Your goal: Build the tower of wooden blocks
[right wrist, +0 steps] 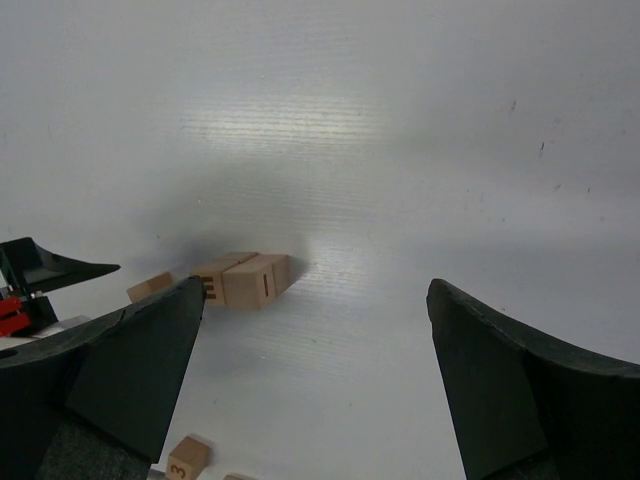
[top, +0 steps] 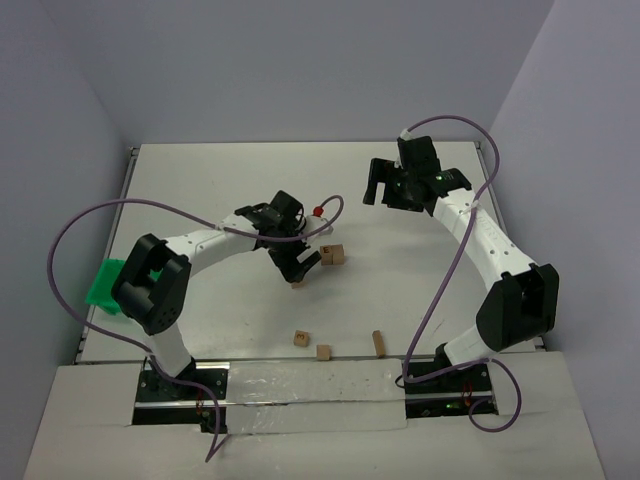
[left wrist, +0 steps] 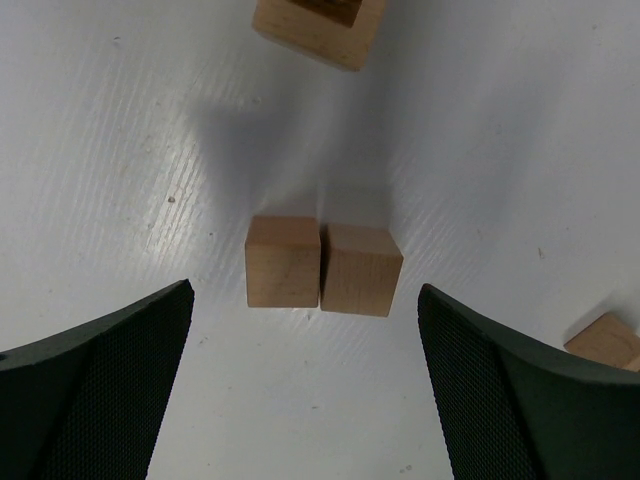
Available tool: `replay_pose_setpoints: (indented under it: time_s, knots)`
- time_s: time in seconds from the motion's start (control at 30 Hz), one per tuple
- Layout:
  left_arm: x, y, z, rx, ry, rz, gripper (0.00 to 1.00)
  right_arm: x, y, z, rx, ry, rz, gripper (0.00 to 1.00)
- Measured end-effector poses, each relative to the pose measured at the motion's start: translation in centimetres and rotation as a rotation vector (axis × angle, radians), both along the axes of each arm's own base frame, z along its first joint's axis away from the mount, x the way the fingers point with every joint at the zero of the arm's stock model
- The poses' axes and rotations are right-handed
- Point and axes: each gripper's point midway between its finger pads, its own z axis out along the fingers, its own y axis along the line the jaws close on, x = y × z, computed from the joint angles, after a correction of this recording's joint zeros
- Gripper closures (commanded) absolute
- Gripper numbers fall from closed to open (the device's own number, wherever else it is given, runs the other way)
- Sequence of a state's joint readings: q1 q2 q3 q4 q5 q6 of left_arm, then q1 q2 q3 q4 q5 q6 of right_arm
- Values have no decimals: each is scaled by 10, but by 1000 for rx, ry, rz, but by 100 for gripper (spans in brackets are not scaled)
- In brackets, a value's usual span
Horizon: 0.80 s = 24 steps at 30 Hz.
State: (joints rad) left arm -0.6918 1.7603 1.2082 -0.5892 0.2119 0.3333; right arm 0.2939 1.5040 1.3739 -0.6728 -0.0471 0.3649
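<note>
The left gripper [left wrist: 305,295], spread wide, straddles two touching wood blocks [left wrist: 285,262], so closing may pinch both; the right gripper [right wrist: 315,288] gapes too.

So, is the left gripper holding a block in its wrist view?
No, the left gripper is open, and the two blocks below it sit side by side on the table, untouched.

A green tray [top: 103,283] sits at the side edge of the white table [top: 200,180], well away to the left of the left gripper [top: 300,268]. Just beyond that gripper is a small red thing [top: 317,211], perhaps a bead.
</note>
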Motion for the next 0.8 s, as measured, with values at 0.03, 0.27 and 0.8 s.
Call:
replay_pose_setpoints:
  time_s: [0.03,0.27,0.8]
  knots:
    - [0,-1,-1,1,0,-6,1,0,0,0,0,0,0,0]
    - [1,-5,-7,13,4,-30,2,0,1,0,3,1,3,0]
    - [-1,-4,-20,38,29,-50,17,-1,2,0,7,3,7,0]
